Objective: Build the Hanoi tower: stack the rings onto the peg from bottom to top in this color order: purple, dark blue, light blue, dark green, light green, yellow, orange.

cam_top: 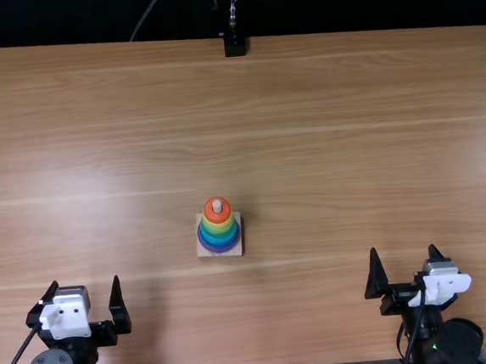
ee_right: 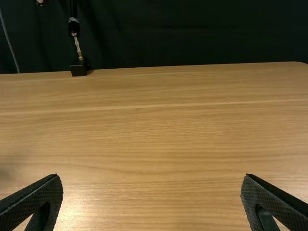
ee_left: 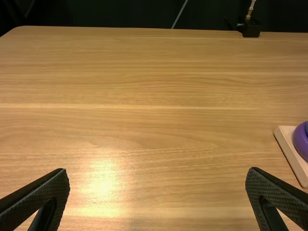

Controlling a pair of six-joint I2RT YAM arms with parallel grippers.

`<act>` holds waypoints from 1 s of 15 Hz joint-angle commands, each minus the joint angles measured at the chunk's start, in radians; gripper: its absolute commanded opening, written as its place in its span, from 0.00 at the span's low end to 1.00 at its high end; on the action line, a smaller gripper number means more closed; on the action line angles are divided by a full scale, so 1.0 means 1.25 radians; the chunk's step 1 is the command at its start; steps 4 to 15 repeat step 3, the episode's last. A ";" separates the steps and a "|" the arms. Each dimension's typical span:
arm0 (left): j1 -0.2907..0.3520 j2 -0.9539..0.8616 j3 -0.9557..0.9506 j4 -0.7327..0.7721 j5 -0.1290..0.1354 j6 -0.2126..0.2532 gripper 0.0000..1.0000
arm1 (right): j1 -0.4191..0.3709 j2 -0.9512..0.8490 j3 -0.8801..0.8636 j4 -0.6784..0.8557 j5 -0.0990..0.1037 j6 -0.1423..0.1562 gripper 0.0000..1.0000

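Observation:
In the top view a stack of rings (cam_top: 219,227) sits around the peg (cam_top: 217,205) on a square wooden base (cam_top: 234,251). Orange is uppermost, with yellow, green, light blue and purple showing beneath it; the remaining shades are hard to separate. My left gripper (cam_top: 85,305) stands open to the left of the tower, and my right gripper (cam_top: 406,272) open to its right, both apart from it. In the left wrist view, wide of the left gripper (ee_left: 158,179), are the base's corner (ee_left: 288,137) and the purple ring (ee_left: 301,142). The right gripper (ee_right: 151,183) has nothing between its fingers.
The wooden table (cam_top: 306,125) spreads around the tower. At its far edge a black clamp mount (cam_top: 234,45) carries a metal rod, with a dark curtain behind. A thin cable hangs beyond that edge.

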 commanded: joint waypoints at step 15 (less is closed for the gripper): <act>-0.001 -0.009 -0.090 -0.063 0.003 0.004 1.00 | -0.008 -0.010 -0.047 -0.060 -0.026 -0.001 1.00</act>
